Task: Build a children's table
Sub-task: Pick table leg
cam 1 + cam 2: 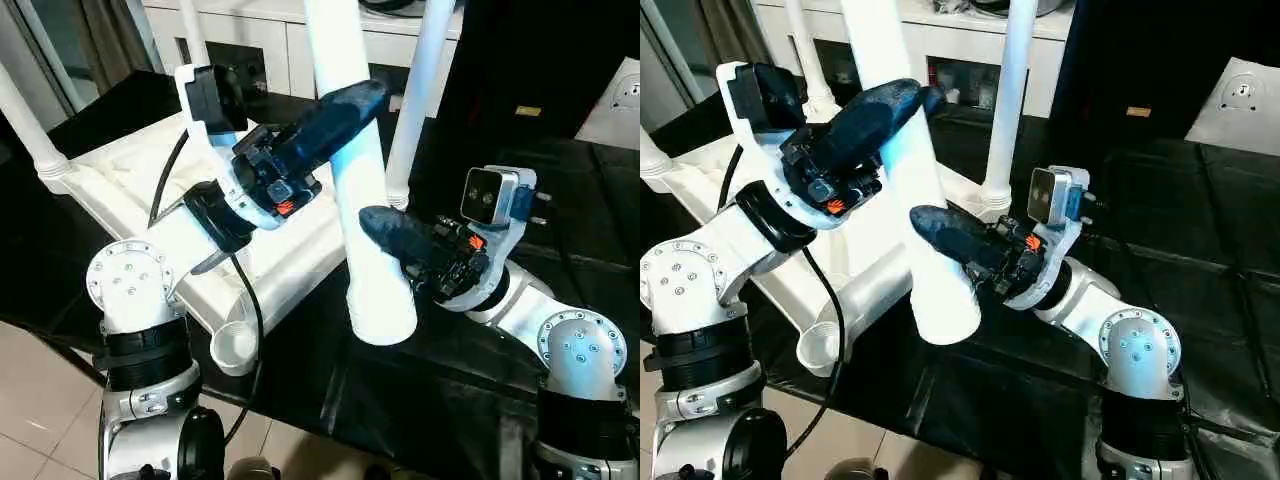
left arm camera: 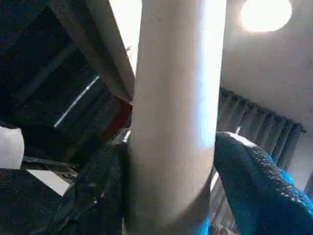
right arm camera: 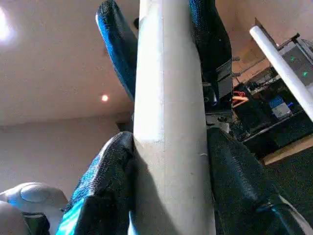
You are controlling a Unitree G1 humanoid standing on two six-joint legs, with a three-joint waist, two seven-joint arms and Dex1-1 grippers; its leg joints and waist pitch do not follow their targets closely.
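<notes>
I had the loose leg [image 1: 365,200] standing nearly upright between both grippers, its wide end hanging well above the black mat [image 1: 560,200] at the near edge of the work surface. The right gripper [image 1: 400,245] was clamped on the lower part of the leg, a finger pressed to each side of it, as the right wrist view showed plainly. I judged that low grip was there to carry the weight and keep the leg from swinging.

The left gripper [image 1: 335,105] sat higher on the same leg. In the left wrist view one finger [image 2: 102,191] lay against the leg, while the other finger [image 2: 259,181] seemed to stand a shade clear of it, so I took that hand as straddling the leg with the jaws partly open, not yet a firm hold. I could not tell for sure whether that second finger touched.

The tabletop [image 1: 130,170] lay upside down on the mat to the robot's left, ribbed side up. Three legs already stood in it: one at the far left, one behind the left gripper's wrist camera and one behind the held leg [image 1: 420,90]. An open socket [image 1: 233,350] at the near corner faced the camera, close to the held leg's wide end.

My reading was that two grips, spaced apart along the leg, would let me steer it and twist it into a socket without it tipping.
</notes>
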